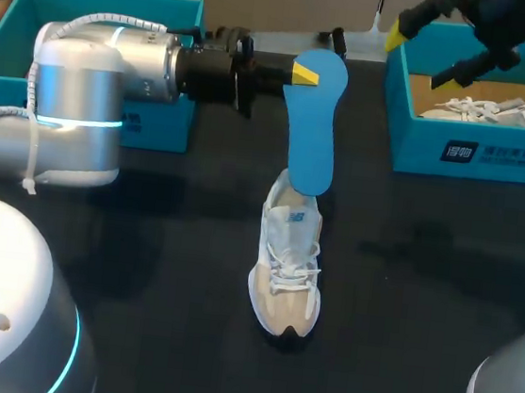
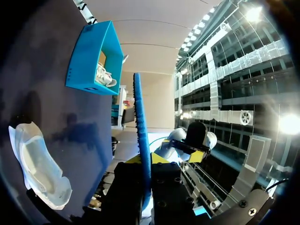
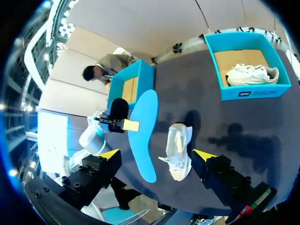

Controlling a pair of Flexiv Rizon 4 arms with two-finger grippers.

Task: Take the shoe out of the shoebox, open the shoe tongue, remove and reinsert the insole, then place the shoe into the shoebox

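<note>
Head view: left gripper [image 1: 305, 72] pinches blue insole [image 1: 311, 140] above dark table [image 1: 419, 319]; right gripper [image 1: 419, 59] spread wide.

Left arm [image 1: 73, 109] lies level with its wrist straight; the left gripper [image 1: 305, 73] is clamped across the insole [image 1: 312, 136], one yellow tip on each face; the right gripper [image 1: 419, 59] hangs under the raised right arm [image 1: 511, 16], fingers spread wide, nothing between them.
</note>
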